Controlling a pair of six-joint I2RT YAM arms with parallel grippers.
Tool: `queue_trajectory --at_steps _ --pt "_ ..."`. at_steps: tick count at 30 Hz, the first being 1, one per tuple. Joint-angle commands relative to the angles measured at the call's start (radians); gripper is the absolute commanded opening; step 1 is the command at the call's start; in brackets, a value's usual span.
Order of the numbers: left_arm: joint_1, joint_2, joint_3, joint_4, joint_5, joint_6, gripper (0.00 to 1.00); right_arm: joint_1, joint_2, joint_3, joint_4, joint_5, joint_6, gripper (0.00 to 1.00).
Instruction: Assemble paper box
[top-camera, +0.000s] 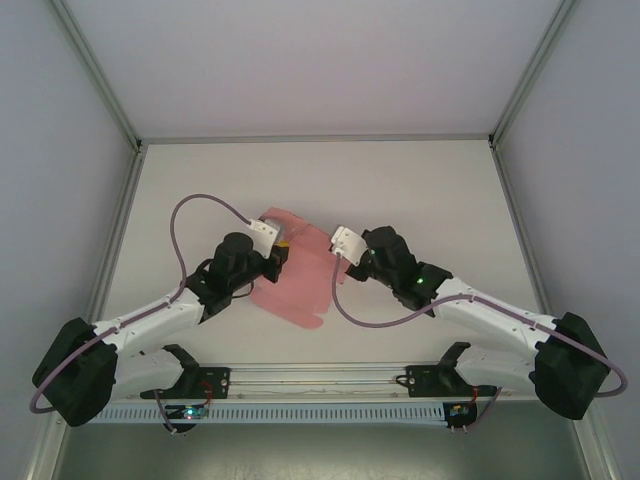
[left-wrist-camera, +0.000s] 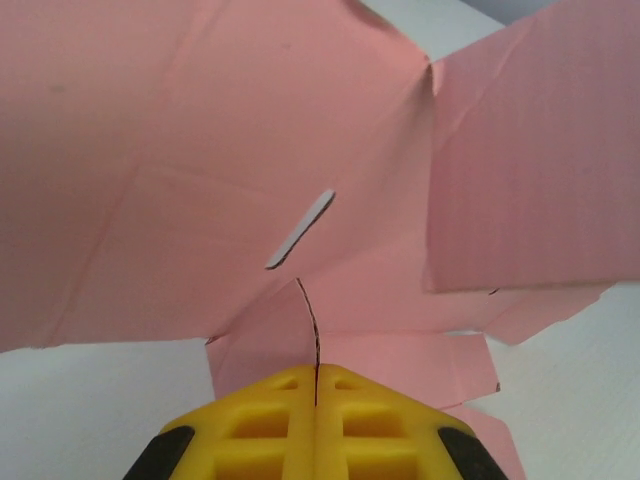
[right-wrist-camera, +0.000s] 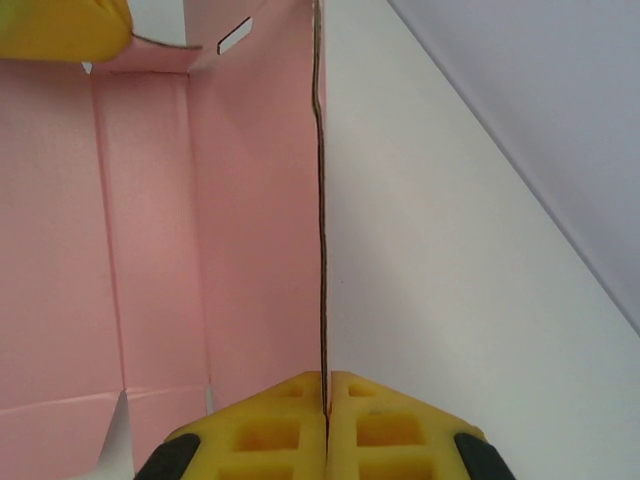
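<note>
In the top view we see the paper box (top-camera: 300, 285), a pink thin-card die-cut sheet with flaps, partly folded and held up above the middle of the flat white table (top-camera: 420, 190), between the 2 arms. The left gripper (top-camera: 284, 250) sits at the sheet's 10 o'clock edge and the right gripper (top-camera: 339, 264) at its 3 o'clock edge.

From the left wrist camera, we find the left gripper (left-wrist-camera: 315, 380) closed. Its 2 yellow fingers (left-wrist-camera: 250, 430) are pressed together on the thin edge of 1 pink flap, which rises in a curve from between them toward 12 o'clock. Beyond it the paper box (left-wrist-camera: 200, 150) spreads across the frame in creased panels, with a narrow cut slot (left-wrist-camera: 300, 229) at the centre.

From the right wrist camera, we find the right gripper (right-wrist-camera: 326, 385) also pinched tight on the paper box (right-wrist-camera: 150, 250), holding the upright edge of a panel that runs straight toward 12 o'clock. Pink panels with fold lines lie at 9 o'clock of that edge, and the table (right-wrist-camera: 450, 300) lies at 3 o'clock. At 11 o'clock a yellow finger (right-wrist-camera: 60, 25) of the left gripper shows by the sheet's far edge, near a small slot (right-wrist-camera: 235, 35).
</note>
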Motion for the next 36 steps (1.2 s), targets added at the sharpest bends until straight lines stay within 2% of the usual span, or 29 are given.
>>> queue_trajectory --at_steps 1,8,15,16,17,18,20,24,28,31,36 --pt "-0.045 0.025 0.017 0.035 -0.064 0.02 0.0 0.037 0.025 0.044 0.009 0.065 -0.015 0.0" --pt "-0.109 0.132 0.014 0.097 -0.191 0.013 0.0 0.08 0.068 0.045 0.03 0.136 -0.047 0.0" --pt "-0.116 0.161 -0.007 0.149 -0.178 -0.027 0.0 0.098 0.11 0.045 0.033 0.231 -0.09 0.0" --pt "-0.115 0.155 -0.009 0.137 -0.193 -0.032 0.05 0.099 0.112 0.044 0.036 0.243 -0.097 0.0" --pt "-0.115 0.145 -0.012 0.12 -0.211 -0.039 0.19 0.1 0.114 0.042 0.037 0.254 -0.107 0.0" --pt "-0.116 0.138 -0.012 0.098 -0.23 -0.043 0.41 0.099 0.116 0.039 0.039 0.264 -0.119 0.0" --pt "-0.116 0.116 -0.012 0.047 -0.272 -0.067 0.73 0.099 0.118 0.026 0.054 0.283 -0.151 0.0" --pt "-0.116 0.015 -0.016 -0.092 -0.29 -0.115 1.0 0.097 0.125 0.025 0.026 0.304 -0.224 0.0" --pt "-0.116 -0.135 -0.054 -0.18 -0.292 -0.126 1.0 0.101 0.132 0.018 0.037 0.33 -0.299 0.0" --pt "-0.115 -0.246 -0.054 -0.27 -0.315 -0.159 1.0 0.106 0.136 -0.009 0.12 0.389 -0.375 0.0" --pt "-0.114 -0.316 -0.036 -0.341 -0.378 -0.213 1.0 0.12 0.188 -0.034 0.249 0.5 -0.505 0.0"
